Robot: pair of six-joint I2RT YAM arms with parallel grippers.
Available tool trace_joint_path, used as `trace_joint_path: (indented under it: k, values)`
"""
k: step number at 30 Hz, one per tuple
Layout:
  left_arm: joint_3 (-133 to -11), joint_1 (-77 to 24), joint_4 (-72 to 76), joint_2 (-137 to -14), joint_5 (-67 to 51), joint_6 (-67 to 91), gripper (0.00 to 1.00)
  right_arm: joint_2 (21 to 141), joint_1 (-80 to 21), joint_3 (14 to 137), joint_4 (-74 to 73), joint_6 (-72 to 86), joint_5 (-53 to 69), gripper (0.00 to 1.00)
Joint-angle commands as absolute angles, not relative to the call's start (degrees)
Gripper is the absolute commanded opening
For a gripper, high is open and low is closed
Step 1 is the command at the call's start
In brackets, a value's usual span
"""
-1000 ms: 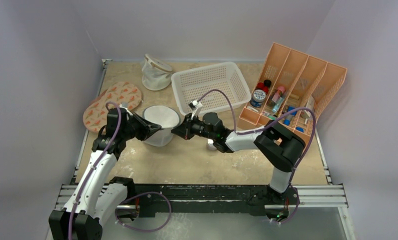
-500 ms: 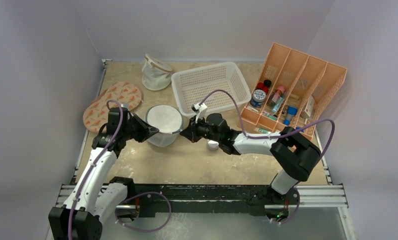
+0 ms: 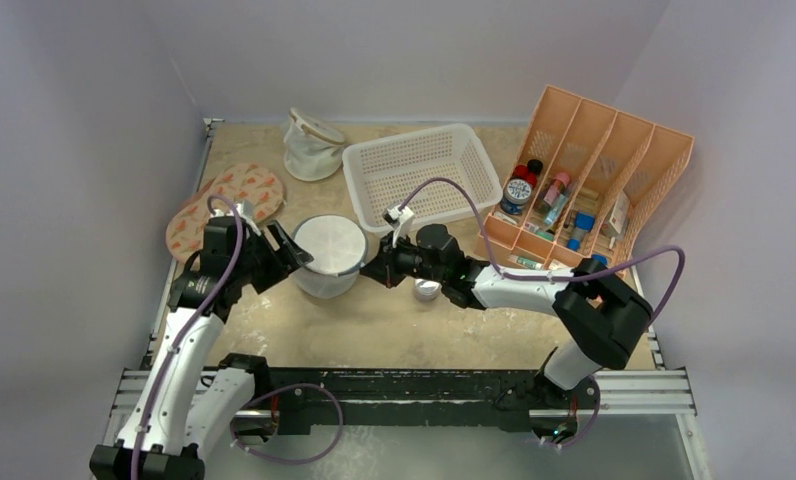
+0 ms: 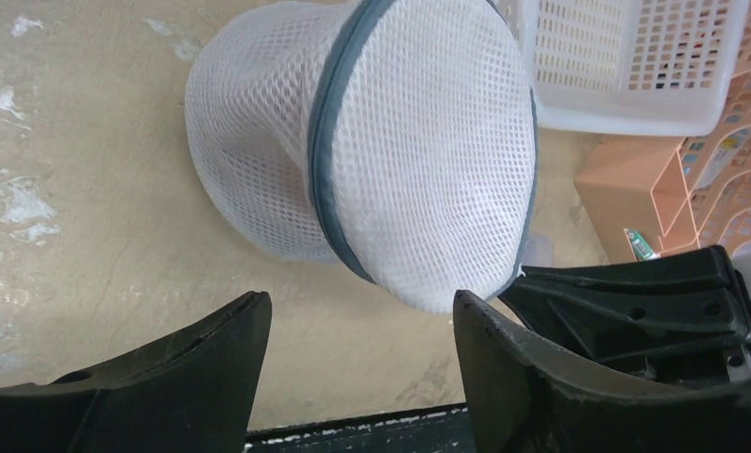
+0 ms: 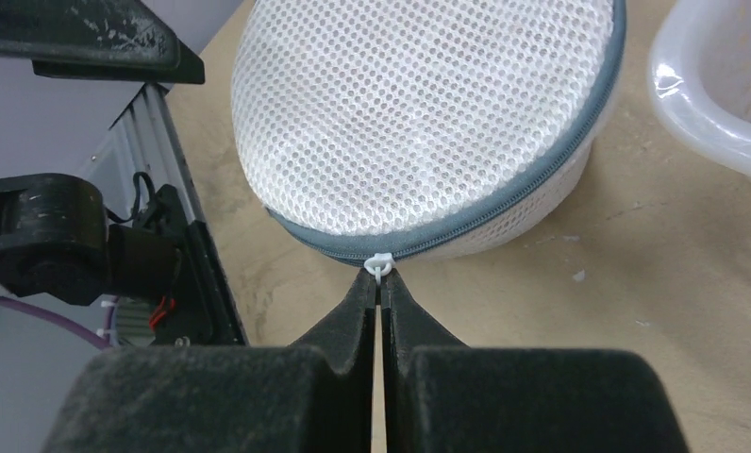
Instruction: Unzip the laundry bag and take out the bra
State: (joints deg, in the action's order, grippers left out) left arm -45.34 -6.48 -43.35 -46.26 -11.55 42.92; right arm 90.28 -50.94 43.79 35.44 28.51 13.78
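Between the two hands, left of centre on the counter [image 3: 394, 330], sits the laundry bag [image 3: 329, 255], lid zipped, with no bra in view. On its right side, the right hand [image 5: 379, 281] is clenched on the white zipper pull [image 5: 379, 263] at the grey-blue rim. Opposite, the left hand [image 4: 358, 307] gapes released just beside the bag's wall, not touching. Judged from this, the pull must travel around the rim while the bag lacks a brace.
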Motion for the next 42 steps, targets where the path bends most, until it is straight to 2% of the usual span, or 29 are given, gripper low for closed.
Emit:
trace_joint_path:
  k: [1,7,15,21,32,38,42]
  values:
    - [-43.4,-7.8,-44.5,-41.6,-14.7,44.0,0.72,90.0,-50.7,46.0,40.3,31.1,17.5,0.00]
    - [-39.3,-8.7,-39.4,-37.4,-17.9,51.6,0.77,90.6,-50.8,46.0,43.5,32.5,20.2,0.00]
    - [-37.4,-12.0,-28.5,-43.6,-18.0,56.8,0.74,90.7,-51.9,46.0,43.7,32.1,21.1,0.00]
    - [-40.1,-18.3,-28.0,-49.7,-12.7,55.4,0.54,91.9,-53.4,47.7,41.9,30.9,20.2,0.00]
    - [-40.9,-18.5,-31.1,-53.4,-9.6,51.1,0.11,89.7,-53.3,43.6,36.2,30.6,14.5,0.00]
    - [-40.8,-18.4,-31.0,-53.8,-9.7,50.1,0.00,87.2,-52.5,40.2,35.0,31.5,8.0,0.00]
    - [-40.7,-18.3,-31.5,-54.3,-10.2,49.0,0.00,86.0,-49.7,38.0,35.0,31.0,7.6,0.00]
